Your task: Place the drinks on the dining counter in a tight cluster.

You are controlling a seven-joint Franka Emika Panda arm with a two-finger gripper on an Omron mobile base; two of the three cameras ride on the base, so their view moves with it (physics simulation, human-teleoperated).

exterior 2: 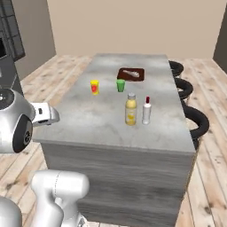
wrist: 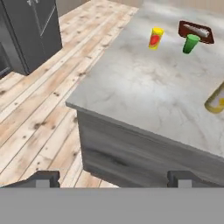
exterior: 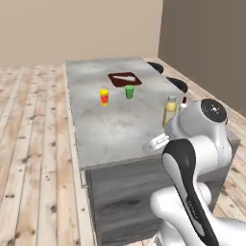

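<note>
The end effector [wrist: 113, 178] is wide open and holds nothing. In the hand view its two dark fingertips [wrist: 43, 178] stand far apart at the bottom. Between them there is just the grey side of the island and the wood floor [wrist: 39, 109]. The end effector hangs off the near corner of the tabletop [wrist: 144, 92], out past the edge. In the right base view it pokes out from the arm at the near left corner [exterior 2: 44, 114].

Two drinks stand on the tabletop, on the side with the stools. The fat yellow bottle [exterior 2: 130, 109] has a grey cap. The slim white bottle [exterior 2: 146, 111] has a red cap. They stand just beside each other but do not touch. In the left base view the yellow bottle [exterior: 169, 110] peeks out behind the arm, and the white one [exterior: 183, 103] is mostly hidden. In the hand view, part of the yellow bottle [wrist: 215, 99] shows at the right edge.

Farther back stand a yellow cup [exterior 2: 94, 87] with a red mark and a green cup [exterior 2: 120, 85], near each other. Behind the green cup lies a dark red tray [exterior 2: 131, 74] with something pale on it.

Black stools [exterior 2: 195, 122] line the right side of the island. A dark cabinet [wrist: 30, 30] stands on the floor off to one side.
</note>
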